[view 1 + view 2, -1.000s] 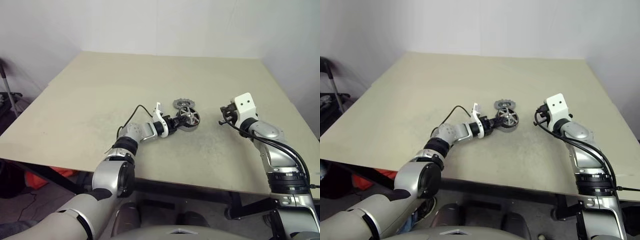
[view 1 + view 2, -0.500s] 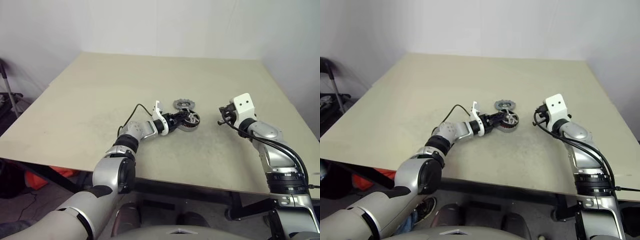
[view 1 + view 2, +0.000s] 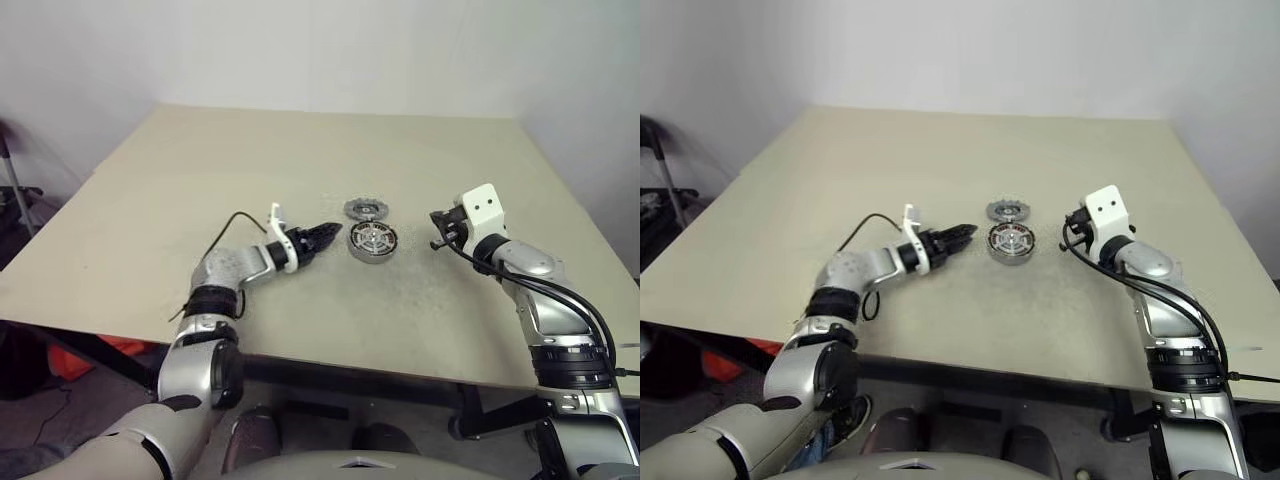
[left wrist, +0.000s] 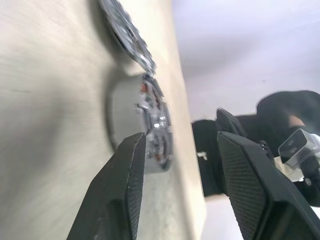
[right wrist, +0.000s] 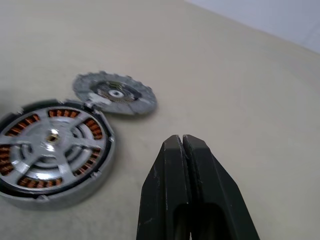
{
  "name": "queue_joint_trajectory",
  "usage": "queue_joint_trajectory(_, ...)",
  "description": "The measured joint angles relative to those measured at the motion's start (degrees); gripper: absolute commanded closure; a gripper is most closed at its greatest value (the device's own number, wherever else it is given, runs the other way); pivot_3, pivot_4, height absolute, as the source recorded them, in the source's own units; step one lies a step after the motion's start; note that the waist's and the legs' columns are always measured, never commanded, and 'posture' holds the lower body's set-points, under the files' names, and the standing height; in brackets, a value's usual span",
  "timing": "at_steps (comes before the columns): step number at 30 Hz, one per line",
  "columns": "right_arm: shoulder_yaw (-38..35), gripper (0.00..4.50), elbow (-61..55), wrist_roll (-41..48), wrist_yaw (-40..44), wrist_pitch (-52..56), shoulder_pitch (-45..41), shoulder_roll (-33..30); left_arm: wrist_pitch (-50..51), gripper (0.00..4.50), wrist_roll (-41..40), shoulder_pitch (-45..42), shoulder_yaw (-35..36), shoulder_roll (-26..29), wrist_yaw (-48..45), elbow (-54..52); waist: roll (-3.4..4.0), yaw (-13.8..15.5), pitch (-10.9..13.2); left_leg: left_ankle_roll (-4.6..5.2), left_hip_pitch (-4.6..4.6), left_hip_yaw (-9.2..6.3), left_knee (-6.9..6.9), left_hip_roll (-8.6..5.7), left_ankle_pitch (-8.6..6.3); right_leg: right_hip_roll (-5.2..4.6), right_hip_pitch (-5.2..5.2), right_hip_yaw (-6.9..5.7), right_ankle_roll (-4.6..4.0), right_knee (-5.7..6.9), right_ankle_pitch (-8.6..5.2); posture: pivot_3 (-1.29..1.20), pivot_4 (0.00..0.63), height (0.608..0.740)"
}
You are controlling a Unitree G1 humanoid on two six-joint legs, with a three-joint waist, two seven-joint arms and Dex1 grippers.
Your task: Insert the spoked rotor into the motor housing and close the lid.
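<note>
The motor housing (image 5: 75,192) lies flat on the table's middle, its copper coils showing. The spoked rotor (image 5: 52,145) sits inside it, silver spokes up. The scalloped grey lid (image 5: 115,93) lies flat just behind the housing, touching its rim. My left gripper (image 3: 335,232) is open and empty, level with the table, a short way left of the housing (image 4: 150,125) and pointing at it. My right gripper (image 5: 182,145) is shut on nothing and hovers to the right of the housing (image 3: 372,240) and the lid (image 3: 362,208).
The beige table (image 3: 300,150) stretches bare to white walls at the back. Its front edge (image 3: 330,365) runs close below both arms. A black cable (image 3: 228,222) loops from my left wrist over the tabletop. Dark equipment stands on the floor at the left.
My left gripper opened, let go at the housing and drew back to the left. The rotor, tilted before, now lies flat in the housing. The right arm moved slightly to the left.
</note>
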Motion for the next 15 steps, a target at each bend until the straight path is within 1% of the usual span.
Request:
queue_joint_trajectory(4,1.6,4.50,-1.6,1.1,2.0,0.0,-1.3,0.9,1.6,2.09,-0.9,4.8,0.0,1.3,2.1,-7.6,0.00,-0.1,0.0,-0.05,0.04,-0.01,0.01,0.04,0.02,0.02,0.03,0.00,0.01,0.01,-0.01,0.00,0.000,0.740)
queue_joint_trajectory(8,4.5,4.50,-0.8,1.1,2.4,-0.3,-3.6,3.6,0.0,2.09,-0.7,6.5,-0.2,1.6,3.6,-11.2,-0.01,-0.1,0.0,-0.17,0.07,-0.01,-0.02,0.06,0.09,0.04,0.03,0.00,0.03,0.02,-0.01,0.00,0.000,0.740)
queue_joint_trajectory(11,6.7,4.50,2.5,0.7,2.0,-1.2,-5.0,6.4,-1.6,2.09,-0.6,6.7,-0.2,1.7,5.2,-12.4,-0.01,-0.2,0.0,-0.28,0.06,-0.01,-0.05,0.06,0.15,0.04,0.03,0.00,0.03,0.00,-0.01,0.00,0.000,0.740)
queue_joint_trajectory(15,11.7,4.50,9.5,-1.9,2.1,-4.0,-3.7,8.2,-3.1,2.09,-0.6,7.8,-0.2,1.6,6.8,-13.5,-0.01,-0.1,0.0,-0.29,-0.10,-0.01,-0.06,0.02,0.15,0.03,-0.08,0.00,0.07,-0.04,-0.03,0.00,0.000,0.740)
